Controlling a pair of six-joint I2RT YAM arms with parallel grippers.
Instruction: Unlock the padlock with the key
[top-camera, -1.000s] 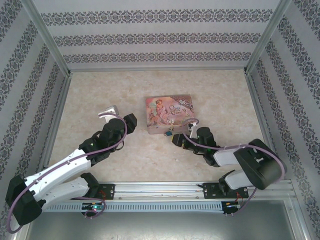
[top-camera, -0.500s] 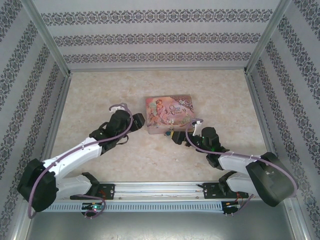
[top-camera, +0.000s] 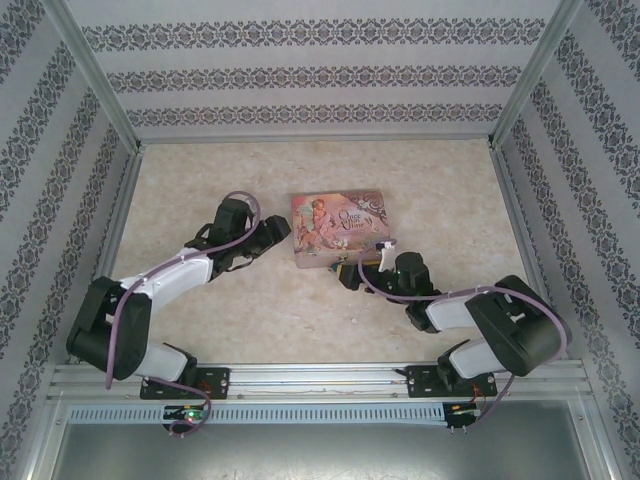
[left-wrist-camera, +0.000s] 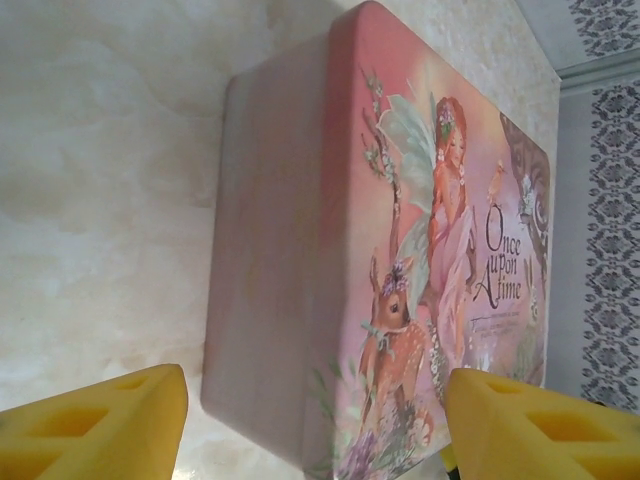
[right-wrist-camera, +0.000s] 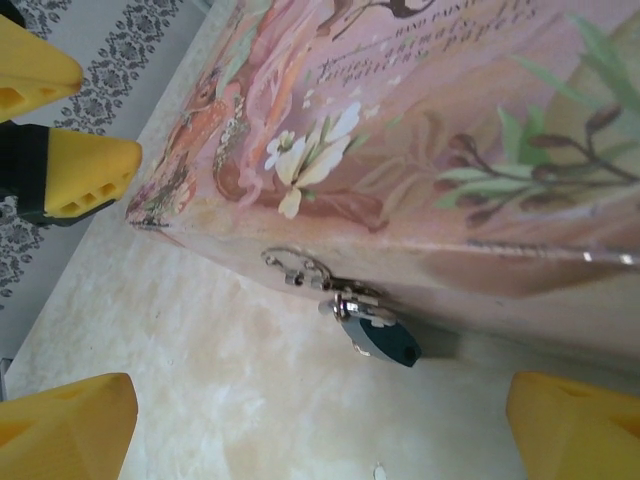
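The padlock (right-wrist-camera: 380, 337) hangs just ahead of the right end effector (right-wrist-camera: 320, 430), a little right of its centre line, clipped to a small metal hasp (right-wrist-camera: 300, 268) on the near wall of the pink tin (right-wrist-camera: 430, 120); its blue-teal body dangles close above the desk (right-wrist-camera: 230, 380). That end effector is spread wide and holds nothing. The left end effector (left-wrist-camera: 320, 425) is also spread and empty; the tin's short side wall stands straight ahead of it, between the lines of its two fingers and not touching them.

The step in hand looks like steadying the tin and lock. The left would do best to close squarely on the tin's side wall, low down, so the tin cannot slide or swing. The right should steady the lock body by its flat sides, leaving the keyhole end free.

The key is too small to pick out with confidence; a pale speck (right-wrist-camera: 378, 468) lies on the desk just beneath the right end effector, and what it is cannot be told. The lock swings loosely and sits tight against the tin, so the fingers may well catch the hasp.
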